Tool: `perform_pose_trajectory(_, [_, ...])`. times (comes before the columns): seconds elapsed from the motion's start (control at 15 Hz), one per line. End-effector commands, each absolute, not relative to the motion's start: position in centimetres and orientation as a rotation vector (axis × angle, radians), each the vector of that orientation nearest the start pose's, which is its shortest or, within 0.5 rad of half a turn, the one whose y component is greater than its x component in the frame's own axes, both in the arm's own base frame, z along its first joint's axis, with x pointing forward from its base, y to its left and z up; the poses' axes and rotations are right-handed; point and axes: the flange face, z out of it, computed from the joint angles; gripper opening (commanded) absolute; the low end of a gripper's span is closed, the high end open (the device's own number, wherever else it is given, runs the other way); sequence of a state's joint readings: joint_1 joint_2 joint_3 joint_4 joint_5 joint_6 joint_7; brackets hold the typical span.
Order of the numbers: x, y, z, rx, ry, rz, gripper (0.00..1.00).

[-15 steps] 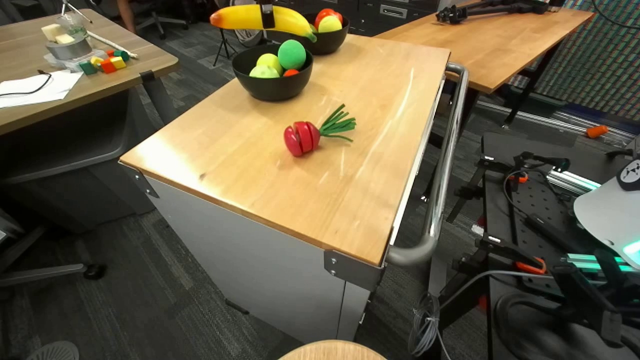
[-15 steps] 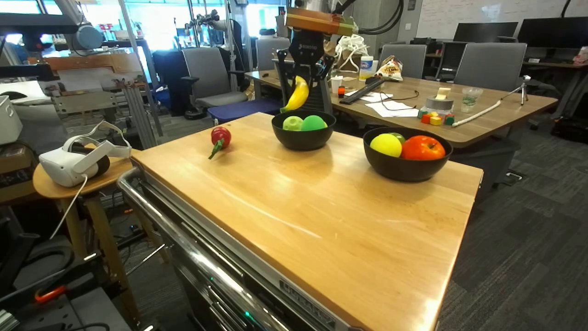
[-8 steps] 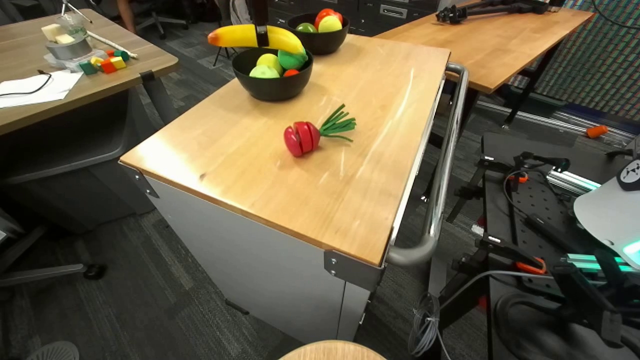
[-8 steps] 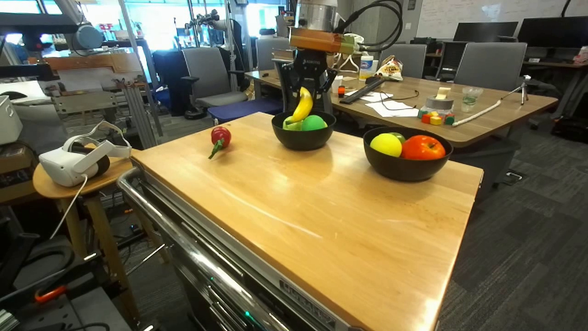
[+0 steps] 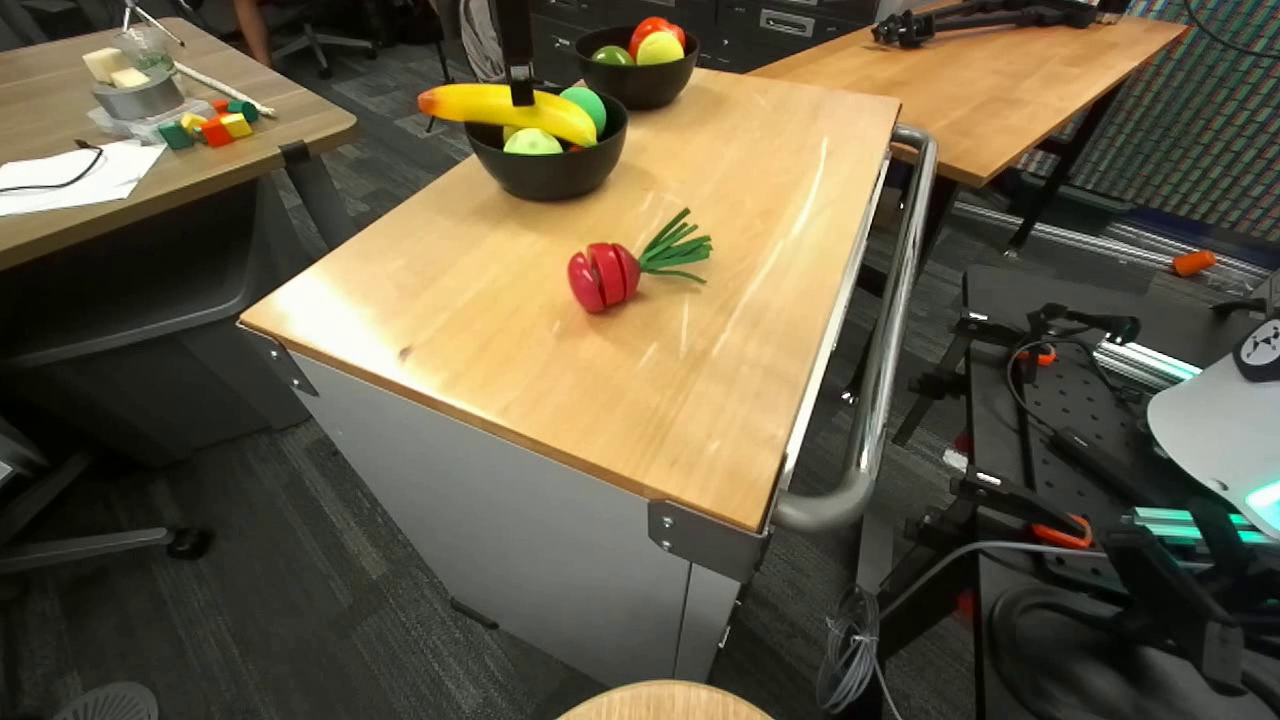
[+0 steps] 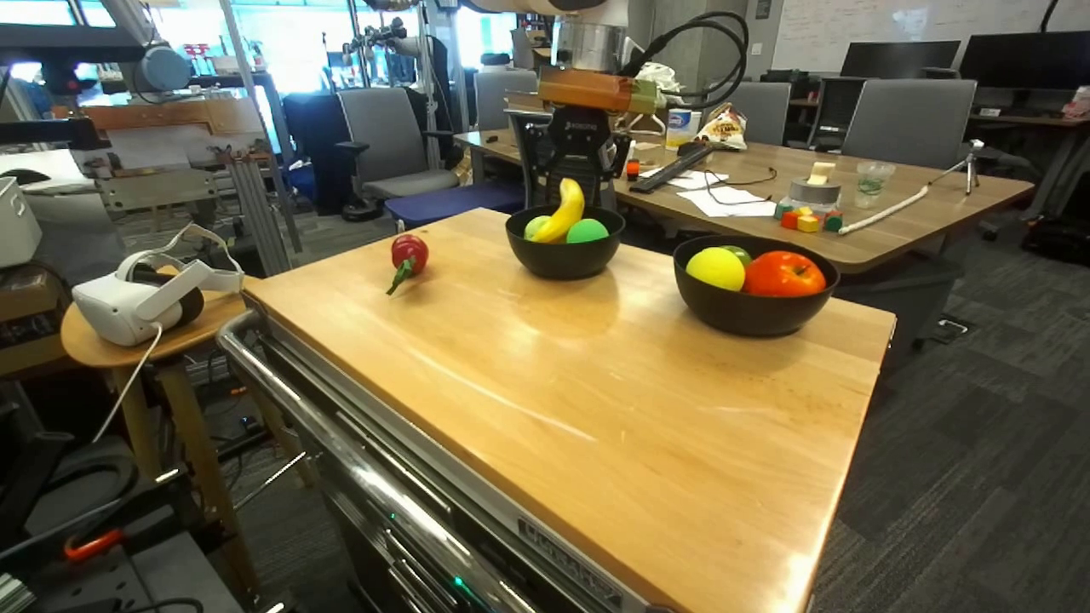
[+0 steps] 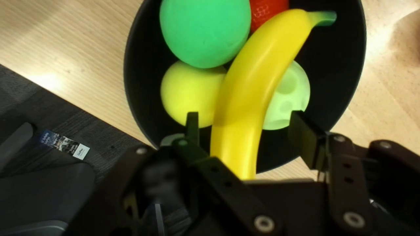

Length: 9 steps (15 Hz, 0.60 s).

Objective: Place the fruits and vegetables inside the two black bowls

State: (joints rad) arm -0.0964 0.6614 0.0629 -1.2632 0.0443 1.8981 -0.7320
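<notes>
The banana [image 7: 256,85] rests across other produce in a black bowl [image 6: 566,262], its tip jutting past the rim. Gaps show on both sides of it between the fingers of my gripper [image 7: 244,115], which is open and low over this bowl. Under or beside the banana are a green round piece [image 7: 205,32], a yellow round fruit [image 7: 187,95], a pale green piece [image 7: 290,101] and a red piece [image 7: 267,11]. Another black bowl [image 6: 754,315] holds a yellow fruit [image 6: 715,269], a red tomato [image 6: 785,274] and a green piece [image 6: 737,254]. A red sliced piece with green leaves [image 5: 607,277] lies on the tabletop.
A metal handle [image 5: 890,330] runs along one edge of the wooden cart top [image 5: 700,400]. A white headset [image 6: 162,285] sits on a stool beside it. Another table [image 6: 920,200] with blocks and papers stands behind the bowls.
The gripper has come down with the banana from above the bowl. The banana now lies on the produce there, and the jaws have widened away from it.
</notes>
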Motion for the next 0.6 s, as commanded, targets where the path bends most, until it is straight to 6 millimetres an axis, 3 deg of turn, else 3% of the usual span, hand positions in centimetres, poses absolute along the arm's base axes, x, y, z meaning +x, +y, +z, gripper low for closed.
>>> perform_pose_trajectory(0.0, [73.3, -3.4, 38.3, -2.904, -0.949, -0.078, 1.0])
perform_pose_trajectory(0.27, [72.4, -2.8, 42.4, -2.948, -1.039, -0.166, 1.0])
perform_pose_trajectory(0.53, [69.6, -1.3, 49.0, -3.107, -1.068, -0.441, 1.0])
